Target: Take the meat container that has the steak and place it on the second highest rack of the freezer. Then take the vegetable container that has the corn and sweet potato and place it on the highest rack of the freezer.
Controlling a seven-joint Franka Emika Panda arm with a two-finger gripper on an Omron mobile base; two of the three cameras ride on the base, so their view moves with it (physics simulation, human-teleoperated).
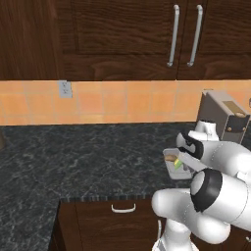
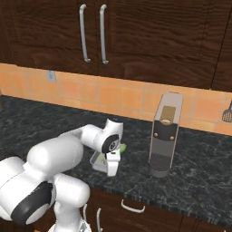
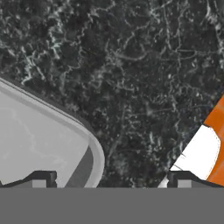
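Note:
A small grey vegetable container (image 1: 171, 169) sits on the dark counter, holding a brown sweet potato (image 1: 170, 158) and a yellow-green corn cob (image 1: 179, 164) whose tip pokes out (image 2: 122, 147). My gripper (image 2: 111, 171) hangs straight down right beside this container (image 2: 96, 161), on its right side, just above the counter. In the hand view the gripper (image 3: 111, 181) is open with bare counter between its fingertips, and a pale grey container's rounded corner (image 3: 52, 140) reaches in between them from the lower left. The meat container with the steak and the freezer are out of view.
A tall grey coffee machine (image 2: 165, 133) stands on the counter to the right, close to the arm (image 1: 223, 115). Dark wall cabinets with bar handles (image 1: 174, 34) hang above the orange tiled backsplash (image 1: 122, 103). An orange-and-white shape (image 3: 205, 144) shows at the hand view's right edge.

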